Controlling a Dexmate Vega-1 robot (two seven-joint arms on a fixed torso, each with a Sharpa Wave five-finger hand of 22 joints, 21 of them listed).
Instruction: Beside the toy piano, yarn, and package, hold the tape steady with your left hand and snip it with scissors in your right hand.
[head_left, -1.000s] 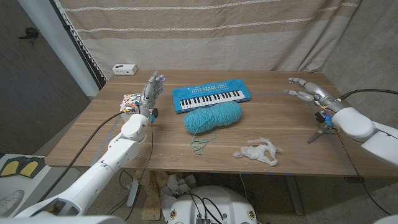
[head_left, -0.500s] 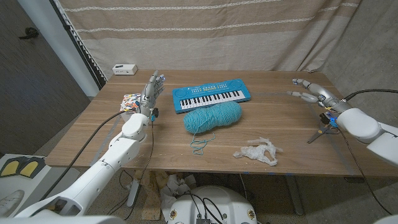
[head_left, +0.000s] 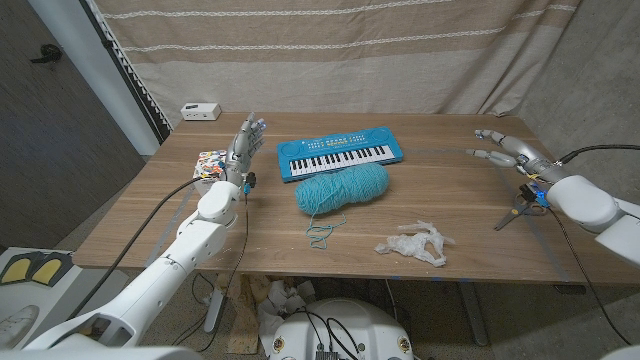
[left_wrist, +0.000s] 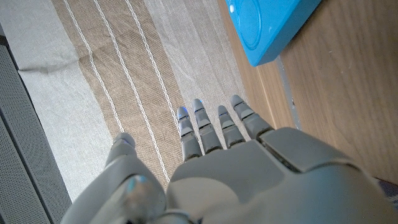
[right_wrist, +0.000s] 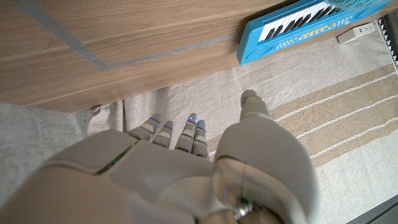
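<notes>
On the tabletop (head_left: 450, 200) I count one blue toy piano (head_left: 340, 156), one teal yarn ball (head_left: 342, 188), one crumpled clear package (head_left: 415, 244), one small colourful pack (head_left: 208, 164), and one white box (head_left: 201, 111) at upper left.

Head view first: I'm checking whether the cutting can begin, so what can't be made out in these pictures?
- Colourful printed package, head view: partly hidden behind the left hand; print too small to read.
- Dark pointed tool under the right arm, head view: too small to tell whether it is scissors.
- Tape: no roll identifiable; crumpled clear plastic is unclear.
- Blue toy piano, left wrist view: cut off by the edge.
</notes>
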